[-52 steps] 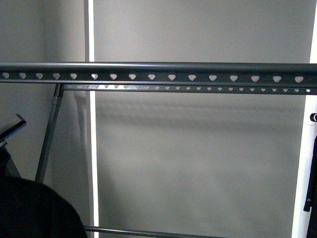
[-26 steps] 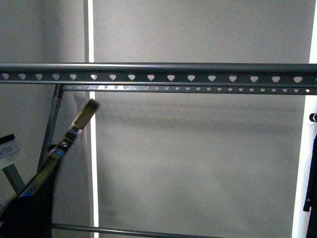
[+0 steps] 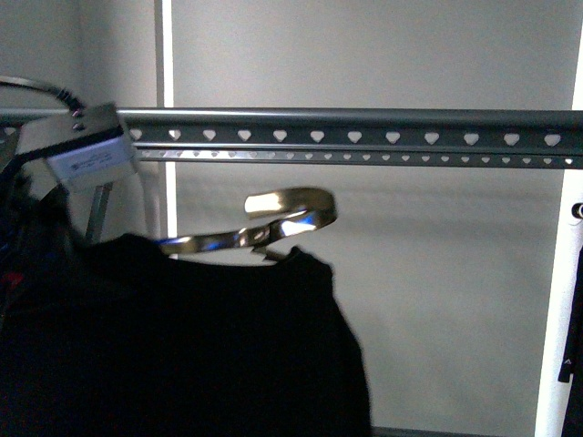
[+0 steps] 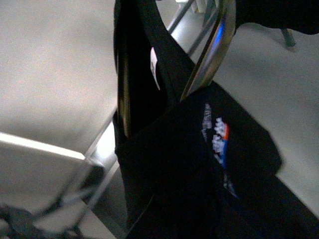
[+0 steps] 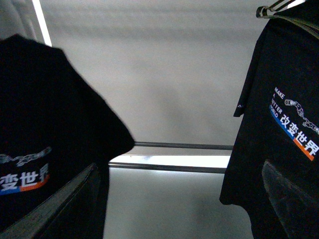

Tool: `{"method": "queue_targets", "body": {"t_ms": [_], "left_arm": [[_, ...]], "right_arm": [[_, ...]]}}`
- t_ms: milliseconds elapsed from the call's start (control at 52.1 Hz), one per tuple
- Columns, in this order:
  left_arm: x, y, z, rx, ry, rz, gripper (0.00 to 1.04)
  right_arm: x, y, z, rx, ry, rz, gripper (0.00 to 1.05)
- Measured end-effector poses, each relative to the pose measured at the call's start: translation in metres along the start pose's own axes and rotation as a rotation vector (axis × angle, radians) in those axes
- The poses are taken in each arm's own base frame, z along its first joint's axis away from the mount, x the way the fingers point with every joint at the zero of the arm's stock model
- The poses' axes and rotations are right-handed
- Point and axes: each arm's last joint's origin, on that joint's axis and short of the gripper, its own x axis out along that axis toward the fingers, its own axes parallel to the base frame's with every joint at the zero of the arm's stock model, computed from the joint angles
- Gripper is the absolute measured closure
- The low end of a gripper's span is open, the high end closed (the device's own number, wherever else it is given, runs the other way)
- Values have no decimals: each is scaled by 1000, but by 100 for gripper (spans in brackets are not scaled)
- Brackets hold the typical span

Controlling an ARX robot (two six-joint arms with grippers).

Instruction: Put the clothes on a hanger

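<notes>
Evidently the left arm (image 3: 82, 150) was the nearer one. The black T-shirt (image 3: 182, 346) hung on a brass hanger (image 3: 214, 242) close beside it, but its jaws were lost against dark cloth and I could not tell whether they pinched anything. The right gripper (image 5: 178, 167) had its fingers (image 5: 55, 204) spread wide with nothing between them. The T-shirt lay outside that gap on one side, and a second black shirt (image 5: 289, 124) lay beyond the other finger. Ahead of both sets of jaws, the rack rail (image 3: 364, 137) ran level from side to side. The hook (image 3: 296, 205) sat below it, not touching. Probably the hook needed lifting over that rail.
</notes>
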Motion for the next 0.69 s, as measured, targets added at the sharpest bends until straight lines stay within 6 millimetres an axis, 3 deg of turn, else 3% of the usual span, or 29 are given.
{"method": "queue_targets", "body": {"t_ms": [173, 307, 557, 691], "left_arm": [[22, 6, 23, 432, -122, 6, 101], [44, 5, 41, 654, -193, -1, 101], [58, 1, 74, 785, -310, 59, 101], [59, 0, 77, 798, -325, 63, 101]], "right_arm": [[0, 0, 0, 0, 0, 0, 7], [0, 0, 0, 0, 0, 0, 7], [0, 0, 0, 0, 0, 0, 7], [0, 0, 0, 0, 0, 0, 7]]}}
